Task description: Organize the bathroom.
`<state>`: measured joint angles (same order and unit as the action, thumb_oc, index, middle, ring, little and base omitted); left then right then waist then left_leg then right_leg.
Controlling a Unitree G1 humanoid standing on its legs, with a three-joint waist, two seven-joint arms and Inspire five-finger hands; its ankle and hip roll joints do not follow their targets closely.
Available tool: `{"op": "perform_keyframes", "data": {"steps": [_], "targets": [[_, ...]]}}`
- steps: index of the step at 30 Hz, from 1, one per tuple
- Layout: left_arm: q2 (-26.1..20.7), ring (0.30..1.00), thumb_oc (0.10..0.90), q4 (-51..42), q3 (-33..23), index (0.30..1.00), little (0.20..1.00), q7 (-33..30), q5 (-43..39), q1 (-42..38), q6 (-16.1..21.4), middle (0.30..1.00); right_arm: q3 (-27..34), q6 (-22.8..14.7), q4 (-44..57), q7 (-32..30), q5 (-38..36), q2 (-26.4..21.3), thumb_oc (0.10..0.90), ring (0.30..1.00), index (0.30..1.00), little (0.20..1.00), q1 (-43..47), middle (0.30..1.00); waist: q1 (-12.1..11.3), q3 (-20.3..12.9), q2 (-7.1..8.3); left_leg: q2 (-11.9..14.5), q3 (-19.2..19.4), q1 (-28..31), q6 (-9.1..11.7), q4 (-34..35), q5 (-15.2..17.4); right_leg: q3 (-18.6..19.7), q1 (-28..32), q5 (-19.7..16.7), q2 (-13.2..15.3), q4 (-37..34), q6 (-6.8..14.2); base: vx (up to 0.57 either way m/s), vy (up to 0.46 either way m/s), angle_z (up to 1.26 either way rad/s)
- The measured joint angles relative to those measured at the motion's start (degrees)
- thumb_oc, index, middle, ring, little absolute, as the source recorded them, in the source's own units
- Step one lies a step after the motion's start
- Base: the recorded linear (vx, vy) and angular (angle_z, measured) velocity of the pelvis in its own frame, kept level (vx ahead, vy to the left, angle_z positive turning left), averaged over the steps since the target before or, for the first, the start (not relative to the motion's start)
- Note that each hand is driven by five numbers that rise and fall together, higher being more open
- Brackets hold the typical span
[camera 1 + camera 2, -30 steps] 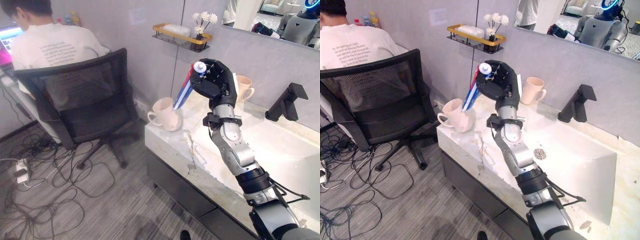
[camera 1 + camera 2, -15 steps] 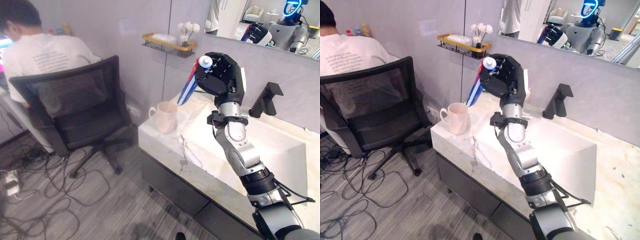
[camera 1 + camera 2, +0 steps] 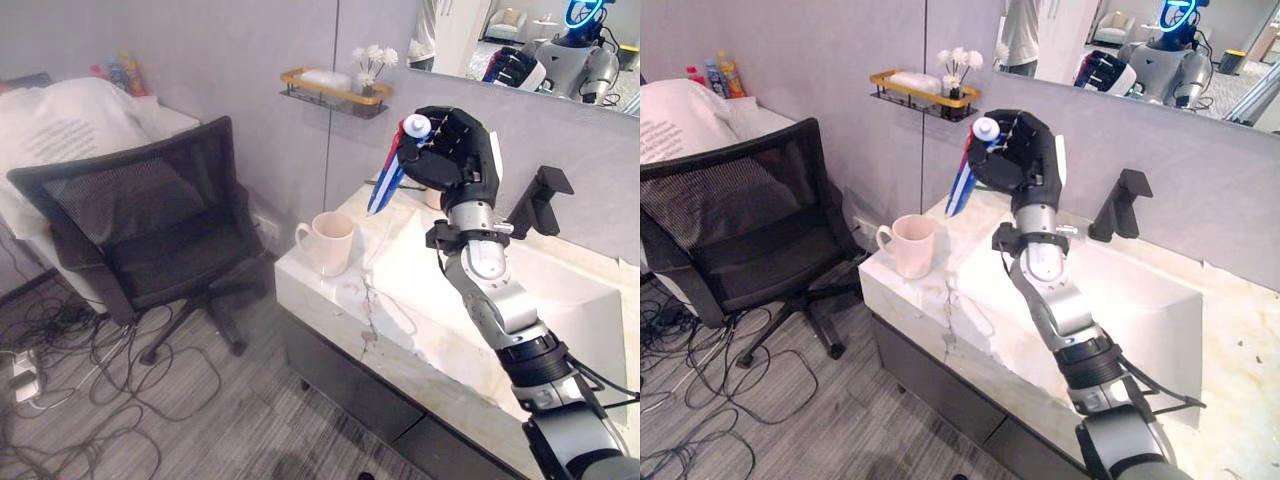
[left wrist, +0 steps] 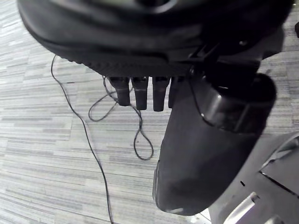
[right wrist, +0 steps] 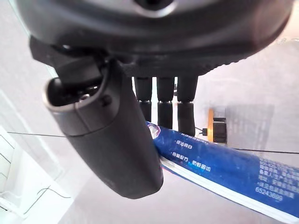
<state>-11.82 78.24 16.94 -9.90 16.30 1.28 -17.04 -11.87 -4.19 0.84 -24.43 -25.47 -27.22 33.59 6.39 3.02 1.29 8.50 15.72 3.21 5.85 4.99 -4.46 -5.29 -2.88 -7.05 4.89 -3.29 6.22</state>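
My right hand [image 3: 452, 160] is raised above the marble counter [image 3: 340, 300] and shut on a blue, red and white toothpaste tube [image 3: 384, 180]. The tube [image 5: 219, 163] slants with its white cap up, pinned between thumb and fingers. Its lower end hangs in the air to the right of a pale pink mug [image 3: 330, 242], apart from it. The mug [image 3: 910, 245] stands upright near the counter's left end. My left hand [image 4: 187, 154] hangs over the floor with relaxed fingers, holding nothing.
A white sink basin [image 3: 560, 300] with a black faucet [image 3: 540, 198] lies right of the hand. A gold wall shelf [image 3: 335, 90] holds a flower vase. A black office chair [image 3: 140, 220] stands left of the counter, a person in white [image 3: 60, 125] bent behind it. Cables lie on the floor.
The camera has shifted. The tube's lower end was over the mug's rim; now it is clear of the mug, to its right. The person has leaned lower.
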Motion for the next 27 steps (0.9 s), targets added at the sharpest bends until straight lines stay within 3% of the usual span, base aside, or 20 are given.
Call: {"op": "perform_keyframes", "data": {"steps": [14,27], "targets": [[0.02,0.900,0.800,-0.09,0.02,0.900,0.900,1.03,0.04,1.47,-0.37,0.900,-0.10,0.00,0.00,1.58,-0.71,0.21,0.400,0.300,0.300,0.300,-0.01,0.300,-0.06,-2.52,-0.43,0.01,-0.58,-0.61,-0.19,0.04,0.34,-0.57,0.16,0.10,0.05,-0.74,0.11,0.01,0.026,0.02],[0.07,0.900,0.800,-0.10,-0.01,0.900,0.900,1.74,-0.17,1.47,-0.44,0.900,-0.62,-0.02,-0.17,2.77,-3.03,0.70,0.400,0.300,0.300,0.300,-1.28,0.300,-0.59,-2.60,-0.46,0.02,-1.69,-0.59,0.03,0.02,0.19,-0.93,0.99,0.22,0.04,-1.22,0.17,0.02,0.000,0.02]]}}
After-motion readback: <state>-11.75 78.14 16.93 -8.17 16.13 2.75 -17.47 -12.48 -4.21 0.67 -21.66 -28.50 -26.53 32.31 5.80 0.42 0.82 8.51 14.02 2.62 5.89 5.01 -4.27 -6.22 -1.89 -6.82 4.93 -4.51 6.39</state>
